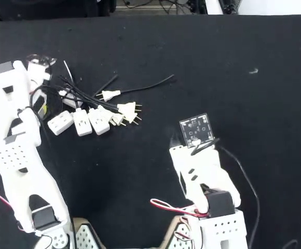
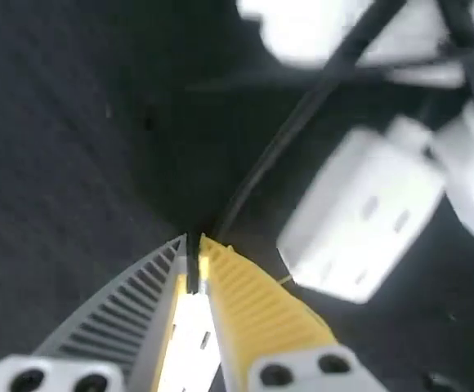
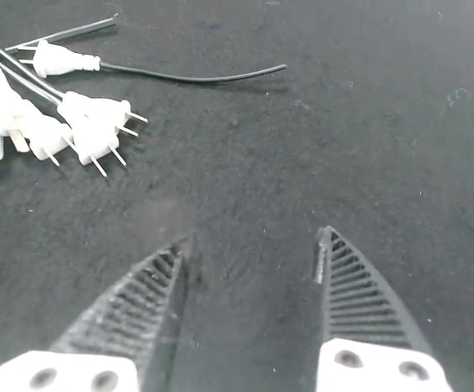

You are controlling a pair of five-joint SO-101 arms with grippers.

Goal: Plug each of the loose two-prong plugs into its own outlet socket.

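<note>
Three white outlet sockets (image 1: 81,123) lie in a row on the black table, with black cables (image 1: 80,93) bundled behind them. Just to their right lie loose white two-prong plugs (image 1: 128,109), and one more plug (image 1: 108,95) sits farther back. My left gripper (image 2: 192,238) is shut on a thin black cable (image 2: 261,167), beside one socket (image 2: 359,220); in the high view it sits at the left end of the bundle (image 1: 40,106). My right gripper (image 3: 253,237) stands open over bare table, apart from the plugs (image 3: 90,122).
A loose black wire (image 1: 150,84) trails right from the far plug. The right arm (image 1: 202,176) rises from the front edge, its square camera board (image 1: 196,129) near the table's middle. The table's right half is bare black cloth (image 1: 264,114).
</note>
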